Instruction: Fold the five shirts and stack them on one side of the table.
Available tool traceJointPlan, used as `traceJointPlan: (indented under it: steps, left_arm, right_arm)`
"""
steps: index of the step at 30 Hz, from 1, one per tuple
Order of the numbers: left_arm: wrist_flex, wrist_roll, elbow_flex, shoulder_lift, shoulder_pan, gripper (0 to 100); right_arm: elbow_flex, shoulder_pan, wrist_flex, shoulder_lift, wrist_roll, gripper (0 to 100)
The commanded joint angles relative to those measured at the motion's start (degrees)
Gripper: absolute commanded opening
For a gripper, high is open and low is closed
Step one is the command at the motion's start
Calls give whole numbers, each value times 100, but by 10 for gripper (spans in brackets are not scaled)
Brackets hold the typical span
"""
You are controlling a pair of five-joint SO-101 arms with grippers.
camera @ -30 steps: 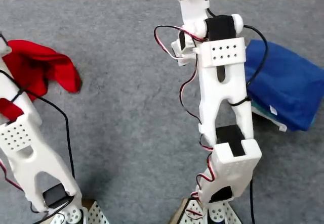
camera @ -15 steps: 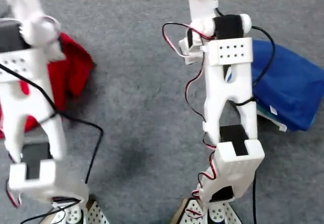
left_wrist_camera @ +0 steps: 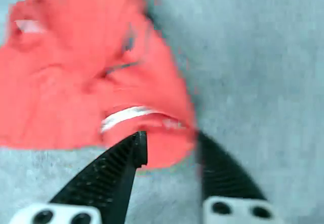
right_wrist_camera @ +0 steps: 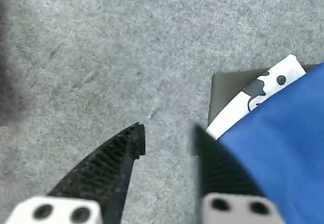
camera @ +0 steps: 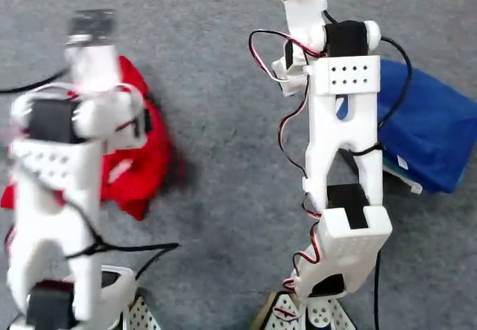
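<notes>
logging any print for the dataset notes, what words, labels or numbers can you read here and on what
No text can be read in these pictures.
White label on the red shirt: blurred, unreadable.
White tag at the edge of the blue shirt: too small to read.
Black and white cloth under the blue shirt: a blotchy pattern, no letters.

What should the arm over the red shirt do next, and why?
Probably spread the red shirt out flat on the bare table next to it. The shirt lies in a crumpled heap with its edge at the left end effector, so it looks unready for folding. The blue shirt, already folded, sits by the right arm.
</notes>
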Motion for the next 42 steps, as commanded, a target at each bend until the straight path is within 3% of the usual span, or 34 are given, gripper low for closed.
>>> traceJointPlan:
  steps: [1,5,9,12,16,24,27,33,38,42]
  left_arm:
    - [35,193,-492,-585,-1037,310]
    - [-633,-9,-466,-593,-2101,311]
    - [-2444,-18,993,-119,-2488,311]
    - [-3578,-440,2198,312,-2479,311]
    - [-4193,-1081,3147,681,-2303,311]
    - [-7262,-1116,4985,1279,-2171,305]
    - [-8062,-1125,5196,1789,-2075,236]
    - [-8501,-1090,4475,2818,-2171,16]
    - [-8396,-1081,3596,3371,-2655,19]
    - [-7543,-1081,2769,3486,-3042,19]
  right_arm:
    - [-242,-303,88,-347,44,313]
    - [-242,-611,79,-259,26,282]
    - [-242,-875,88,75,18,249]
    - [-242,-1051,97,365,9,239]
    - [-242,-1235,97,699,9,239]
    - [-224,-2079,105,1270,-396,239]
    - [48,-2598,105,1191,-413,239]
    - [954,-3433,70,1174,-422,240]
    - [1165,-3556,-9,1560,-422,239]
    - [980,-3556,-9,2079,-431,239]
